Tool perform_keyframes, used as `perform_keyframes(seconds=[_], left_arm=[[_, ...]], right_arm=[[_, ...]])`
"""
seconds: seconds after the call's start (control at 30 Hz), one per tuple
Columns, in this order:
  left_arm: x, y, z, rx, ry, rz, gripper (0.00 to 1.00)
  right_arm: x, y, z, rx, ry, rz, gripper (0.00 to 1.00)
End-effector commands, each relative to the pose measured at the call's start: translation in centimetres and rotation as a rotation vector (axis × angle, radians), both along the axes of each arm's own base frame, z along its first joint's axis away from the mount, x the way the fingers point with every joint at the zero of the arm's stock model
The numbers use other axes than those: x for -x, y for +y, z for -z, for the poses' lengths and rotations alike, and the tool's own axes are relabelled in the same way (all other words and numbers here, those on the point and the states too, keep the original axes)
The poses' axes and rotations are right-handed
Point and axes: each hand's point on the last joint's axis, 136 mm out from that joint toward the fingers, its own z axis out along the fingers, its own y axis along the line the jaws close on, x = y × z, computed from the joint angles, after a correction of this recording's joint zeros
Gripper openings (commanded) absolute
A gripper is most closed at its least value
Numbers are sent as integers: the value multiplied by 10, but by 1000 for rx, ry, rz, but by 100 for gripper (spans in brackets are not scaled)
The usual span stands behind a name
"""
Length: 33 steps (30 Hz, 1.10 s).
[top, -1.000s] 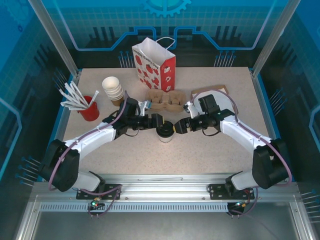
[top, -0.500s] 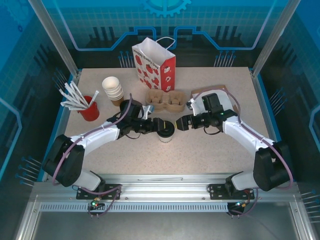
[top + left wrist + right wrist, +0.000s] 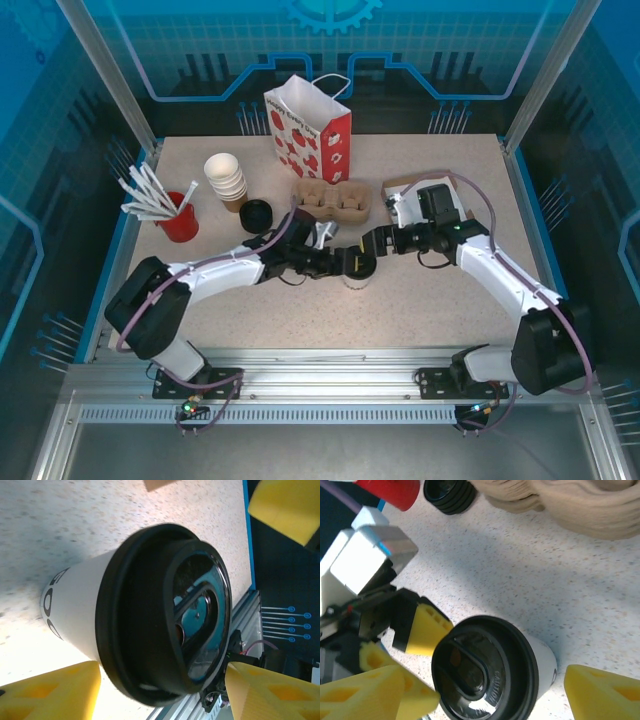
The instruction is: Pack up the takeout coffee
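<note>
Takeout coffee (image 3: 358,268) snug inside left claw (image 3: 347,263)

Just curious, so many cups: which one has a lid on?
The small pale cup in front of the brown tray: it wears a black lid, while the stacked white cups stand open-topped.

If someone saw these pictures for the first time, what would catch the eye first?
The takeout coffee, a pale cup with a black lid, stands in the middle of the table, gripped between the yellow pads of the left gripper. The right gripper hovers open just beside it. Behind, at the far edge, a red-and-white paper bag stands upright.
</note>
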Motion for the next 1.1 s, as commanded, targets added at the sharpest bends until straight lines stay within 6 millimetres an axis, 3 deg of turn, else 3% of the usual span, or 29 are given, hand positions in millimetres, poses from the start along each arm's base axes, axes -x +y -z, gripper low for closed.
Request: perform_keyframes(seconds=[0.0,0.17,0.27,0.43,0.57,0.73,1.07], left_arm=[[-4,-26,-13,35,-28,29,68],[2,-56,-14,46,-28,89,68],[5,-63,-18,47,-36,118,68],[0,-45,-20,-33,-105,91,71],[-17,-32,-17,-51,-111,48,72],[-34,-47,-12,-45,-104,64,73],[-41,-66,-5,-49,-102,123,69]], right_arm=[[-11,-22,-16,22,-38,93,84],[-24,-59,-26,40,-79,254,84],[-25,-70,-30,78,-110,297,84],[-22,-70,-23,92,-90,286,84],[-11,-68,-4,104,-25,260,84],[2,-72,16,124,23,267,83],[4,-82,4,138,-10,303,83]])
